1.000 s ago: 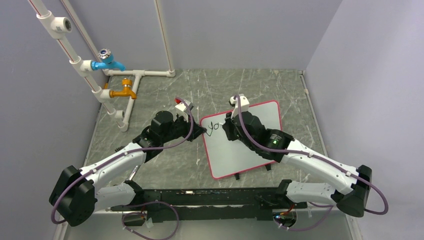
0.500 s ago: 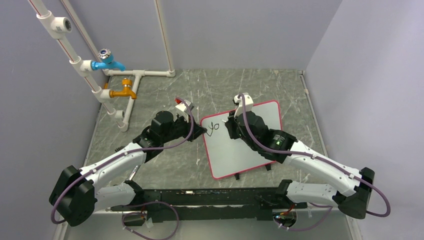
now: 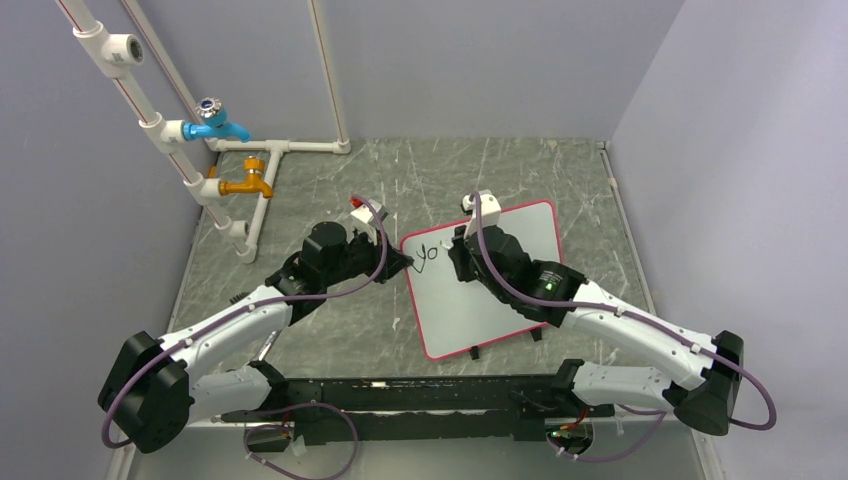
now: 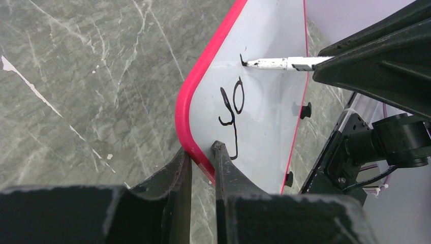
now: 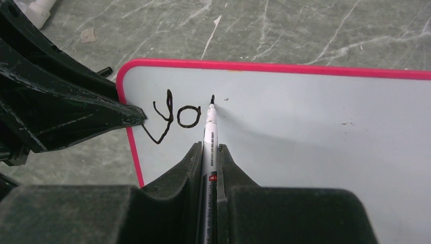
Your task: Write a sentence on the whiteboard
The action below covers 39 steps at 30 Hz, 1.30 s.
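Right wrist view is showing me the right gripper point(image 5: 208, 148) clamping a marker point(image 5: 210, 124), tip ahead at the whiteboard point(image 5: 315, 137); left wrist view is showing the left gripper point(image 4: 202, 152) pinching that whiteboard's edge.

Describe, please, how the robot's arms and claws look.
The left arm and right arm have white shells with black joints, each trailing a purple cable. A green light glows on the right one. The left claw and right claw each have two black tapered fingers.
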Each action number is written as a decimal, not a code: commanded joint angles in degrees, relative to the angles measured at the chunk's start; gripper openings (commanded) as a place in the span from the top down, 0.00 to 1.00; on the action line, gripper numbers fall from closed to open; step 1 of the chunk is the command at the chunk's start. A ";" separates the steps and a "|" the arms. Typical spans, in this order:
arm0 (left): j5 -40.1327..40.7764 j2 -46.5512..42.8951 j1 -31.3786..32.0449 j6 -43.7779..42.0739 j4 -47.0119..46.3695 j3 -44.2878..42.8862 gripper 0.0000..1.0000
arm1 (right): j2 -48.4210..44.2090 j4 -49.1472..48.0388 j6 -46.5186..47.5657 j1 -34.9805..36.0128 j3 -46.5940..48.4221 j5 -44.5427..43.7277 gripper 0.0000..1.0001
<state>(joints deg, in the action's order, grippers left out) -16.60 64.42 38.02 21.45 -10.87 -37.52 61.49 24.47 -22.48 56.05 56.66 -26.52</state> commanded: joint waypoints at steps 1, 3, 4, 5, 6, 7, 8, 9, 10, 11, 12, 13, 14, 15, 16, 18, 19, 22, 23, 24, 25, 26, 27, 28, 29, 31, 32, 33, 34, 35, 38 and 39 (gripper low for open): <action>2.94 -1.10 -0.04 -6.16 -0.39 -1.77 1.00 | -0.72 -0.59 -0.56 -0.14 -2.03 0.65 1.00; 3.05 -1.13 -0.03 -6.16 -0.38 -1.70 1.00 | -1.12 -0.24 -0.92 -0.16 -2.70 0.88 1.00; 3.06 -1.06 -0.05 -6.12 -0.38 -1.82 1.00 | -1.29 -0.07 -1.09 -0.17 -2.89 1.01 1.00; 3.07 -1.06 0.01 -6.15 -0.38 -1.85 1.00 | -1.48 0.10 -1.27 -0.12 -3.10 1.18 1.00; 3.07 -1.05 0.03 -6.16 -0.38 -1.92 1.00 | -1.77 0.26 -1.40 -0.19 -3.35 1.36 1.00; 3.07 -1.01 0.01 -6.16 -0.35 -2.01 1.00 | -2.00 0.37 -1.63 -0.18 -3.60 1.65 1.00; 3.07 -0.98 -0.03 -6.16 -0.33 -2.03 1.00 | -2.14 0.48 -1.80 -0.16 -3.85 1.84 1.00; 3.07 -0.97 0.03 -6.16 -0.36 -2.03 1.00 | -2.38 0.57 -1.97 -0.15 -4.04 1.97 1.00; 3.02 -0.97 -0.04 -6.16 -0.37 -2.03 1.00 | -2.55 0.70 -2.08 -0.18 -4.22 2.00 1.00; 3.06 -0.86 -0.05 -6.16 -0.38 -2.11 1.00 | -2.62 0.80 -2.19 -0.16 -4.43 2.07 1.00; 3.08 -0.83 -0.02 -6.16 -0.31 -2.12 1.00 | -2.76 0.90 -2.28 -0.13 -4.57 2.09 1.00; 2.97 -0.80 -0.01 -6.15 -0.29 -2.20 1.00 | -2.92 0.99 -2.28 -0.15 -4.65 2.09 1.00; 2.97 -0.79 0.02 -6.16 -0.21 -2.21 1.00 | -3.06 1.10 -2.38 -0.13 -4.85 2.02 1.00; 3.02 -0.83 -0.02 -6.16 -0.20 -2.25 1.00 | -3.08 1.22 -2.39 -0.15 -5.01 1.96 1.00; 3.06 -0.89 -0.05 -6.16 -0.12 -2.25 1.00 | -3.21 1.33 -2.39 -0.16 -5.10 1.73 1.00; 3.13 -0.97 -0.03 -6.24 -0.03 -2.30 1.00 | -3.31 1.70 -2.39 -0.11 -5.12 1.24 1.00; 3.23 -1.04 -0.05 -6.25 0.05 -2.30 1.00 | -3.22 1.86 -2.42 -0.15 -5.08 0.91 1.00; 3.07 -0.86 0.01 -6.25 0.06 -2.38 1.00 | -3.14 2.57 -2.31 -0.16 -4.66 -0.02 1.00; 3.02 -0.86 -0.03 -6.25 0.06 -2.43 1.00 | -3.05 2.78 -2.28 -0.16 -4.52 -0.49 1.00; 2.99 -0.88 0.02 -6.17 0.09 -2.47 1.00 | -2.93 3.11 -2.39 -0.13 -4.28 -0.88 1.00; 2.94 -0.86 -0.02 -6.16 0.07 -2.47 1.00 | -2.93 3.38 -2.46 -0.16 -4.09 -1.16 1.00; 2.90 -0.82 -0.04 -6.16 0.02 -2.47 1.00 | -2.86 3.54 -2.49 -0.15 -3.96 -1.43 1.00; 2.89 -0.86 -0.05 -6.16 -0.02 -2.40 1.00 | -2.83 3.56 -2.44 -0.16 -3.79 -1.71 1.00; 2.85 -0.79 -0.05 -6.16 -0.02 -2.39 1.00 | -2.78 3.50 -2.33 -0.19 -3.64 -2.00 1.00; 2.88 -0.79 -0.04 -6.16 -0.09 -2.36 1.00 | -2.66 3.48 -2.25 -0.16 -3.33 -2.28 1.00; 2.74 -0.68 0.01 -6.16 -0.11 -2.34 1.00 | -2.08 3.58 -2.05 -0.21 -2.59 -3.04 1.00; 2.64 -0.70 -0.02 -6.16 -0.11 -2.37 1.00 | -1.70 3.65 -1.98 -0.13 -2.16 -3.42 1.00; 2.58 -0.70 -0.04 -6.16 -0.11 -2.38 1.00 | -1.42 3.66 -1.80 -0.10 -1.74 -3.71 1.00; 2.54 -0.77 -0.04 -6.20 -0.04 -2.43 1.00 | -1.01 3.58 -1.64 -0.12 -1.35 -3.90 1.00; 2.60 -0.72 -0.05 -6.23 0.02 -2.47 1.00 | -0.73 3.49 -1.53 -0.22 -0.93 -4.11 1.00; 2.58 -0.72 -0.05 -6.16 0.09 -2.39 1.00 | 0.34 3.35 -1.13 -0.59 0.32 -4.48 1.00; 2.47 -0.84 -0.02 -6.16 0.03 -2.39 1.00 | 0.66 3.24 -0.97 -0.78 0.70 -4.48 1.00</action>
<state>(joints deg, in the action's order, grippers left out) -16.14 64.45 37.95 21.69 -9.43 -37.54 60.49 27.11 -24.53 56.10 54.61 -27.42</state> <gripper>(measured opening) 0.190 0.124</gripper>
